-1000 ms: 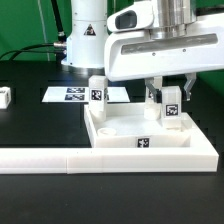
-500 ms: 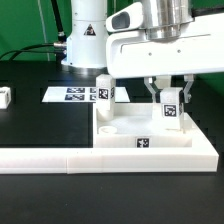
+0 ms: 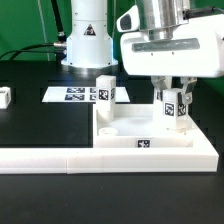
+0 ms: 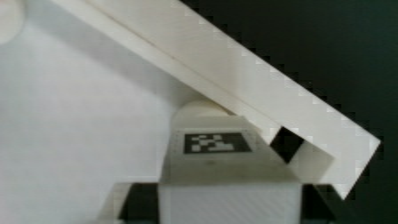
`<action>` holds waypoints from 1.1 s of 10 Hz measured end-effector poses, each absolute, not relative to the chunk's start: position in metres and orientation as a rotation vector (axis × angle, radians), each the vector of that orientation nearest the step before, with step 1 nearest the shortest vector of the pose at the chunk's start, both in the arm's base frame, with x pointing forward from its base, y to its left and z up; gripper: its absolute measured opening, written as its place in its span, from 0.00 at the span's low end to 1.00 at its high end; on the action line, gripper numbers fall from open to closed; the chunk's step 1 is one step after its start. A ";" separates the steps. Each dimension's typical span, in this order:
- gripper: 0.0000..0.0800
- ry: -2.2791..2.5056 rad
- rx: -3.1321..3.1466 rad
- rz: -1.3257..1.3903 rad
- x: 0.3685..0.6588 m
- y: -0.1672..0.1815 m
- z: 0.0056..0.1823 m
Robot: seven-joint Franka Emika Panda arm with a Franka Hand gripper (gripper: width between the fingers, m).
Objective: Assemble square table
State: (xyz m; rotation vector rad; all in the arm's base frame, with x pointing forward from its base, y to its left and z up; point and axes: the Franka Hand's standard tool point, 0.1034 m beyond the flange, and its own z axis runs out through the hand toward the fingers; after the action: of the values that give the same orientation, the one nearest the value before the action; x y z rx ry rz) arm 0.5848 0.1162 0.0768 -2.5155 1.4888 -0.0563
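Slab (image 3: 135, 127) on counter (image 3: 40, 125), leg (image 3: 105, 91) standing at a far corner; end effector (image 3: 172, 113) pinched partway shut round second leg (image 3: 172, 101) near opposite corner.

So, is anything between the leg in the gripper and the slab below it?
Nothing visible does. The gripper holds the leg block upright at the square slab's near corner on the exterior view's right. The second leg stands apart at that view's far left corner. The socket beneath is hidden.
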 end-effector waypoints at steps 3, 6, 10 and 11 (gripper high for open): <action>0.37 1.546 -2.474 -0.044 0.585 0.117 0.077; 0.69 1.337 -2.604 -0.024 0.585 0.121 0.077; 0.81 0.890 -2.797 -0.074 0.584 0.120 0.076; 0.81 0.736 -2.858 -0.091 0.583 0.123 0.076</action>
State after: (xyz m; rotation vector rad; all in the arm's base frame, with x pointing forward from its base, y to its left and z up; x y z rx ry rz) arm 0.5833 0.1228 0.0755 -2.8584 0.7356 -0.0908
